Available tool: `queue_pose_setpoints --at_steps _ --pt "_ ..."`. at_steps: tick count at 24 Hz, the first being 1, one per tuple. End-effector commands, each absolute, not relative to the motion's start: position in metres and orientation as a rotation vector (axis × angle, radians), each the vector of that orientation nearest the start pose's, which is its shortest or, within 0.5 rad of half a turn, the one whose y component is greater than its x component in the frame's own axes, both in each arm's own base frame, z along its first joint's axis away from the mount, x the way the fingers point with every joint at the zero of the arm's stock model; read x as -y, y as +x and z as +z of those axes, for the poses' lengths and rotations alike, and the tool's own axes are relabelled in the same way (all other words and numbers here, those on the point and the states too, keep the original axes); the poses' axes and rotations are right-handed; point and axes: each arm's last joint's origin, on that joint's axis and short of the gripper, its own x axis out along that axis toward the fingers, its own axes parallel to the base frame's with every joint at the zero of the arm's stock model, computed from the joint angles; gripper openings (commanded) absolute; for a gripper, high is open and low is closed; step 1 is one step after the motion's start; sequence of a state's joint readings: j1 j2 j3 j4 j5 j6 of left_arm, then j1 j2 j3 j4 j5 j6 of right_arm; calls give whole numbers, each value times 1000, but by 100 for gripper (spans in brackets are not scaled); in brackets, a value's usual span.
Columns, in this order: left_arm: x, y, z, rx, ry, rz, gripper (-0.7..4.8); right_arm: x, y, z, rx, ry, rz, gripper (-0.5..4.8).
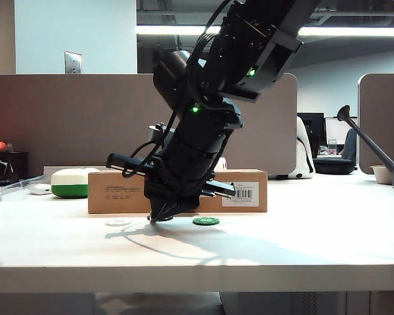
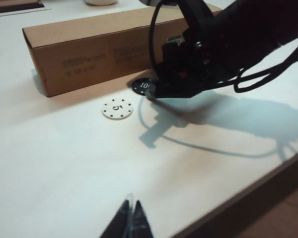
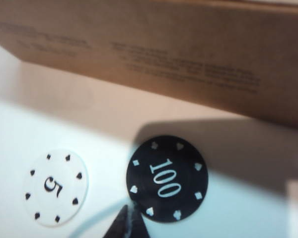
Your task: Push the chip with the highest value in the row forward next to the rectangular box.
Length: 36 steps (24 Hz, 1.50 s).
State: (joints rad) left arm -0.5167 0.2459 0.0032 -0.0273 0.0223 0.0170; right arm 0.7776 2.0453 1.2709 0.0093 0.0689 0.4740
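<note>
Black 100 chip (image 3: pixel 166 178) is lying just short of the cardboard box (image 3: pixel 154 54), beside the white 5 chip (image 3: pixel 54 187), with the right gripper (image 3: pixel 126 223) pinched together touching its near edge and the left gripper (image 2: pixel 130 223), also closed, hanging well back; an off-centre shove could slide it sideways.

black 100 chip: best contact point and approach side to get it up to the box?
Don't pinch the black chip: it lies flat. Set the right gripper, fingertips together, on the rim facing away from the rectangular box and push toward it. Left gripper sits clear.
</note>
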Motion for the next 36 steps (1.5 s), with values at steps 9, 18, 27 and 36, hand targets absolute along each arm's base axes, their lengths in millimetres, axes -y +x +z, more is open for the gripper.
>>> queue_pose_setpoints --at_steps 9,18,27,36 --pt "55 95 143 -251 78 -537 -5 -292 308 129 -863 73 390 -9" --pt "55 95 143 -251 78 -537 -5 -294 312 130 -824 118 380 -9" --pt "55 95 143 -251 78 -537 -5 -292 307 147 -844 139 405 -9" --pt "55 95 144 -250 78 -537 -5 -261 261 249 -766 7 380 -9"
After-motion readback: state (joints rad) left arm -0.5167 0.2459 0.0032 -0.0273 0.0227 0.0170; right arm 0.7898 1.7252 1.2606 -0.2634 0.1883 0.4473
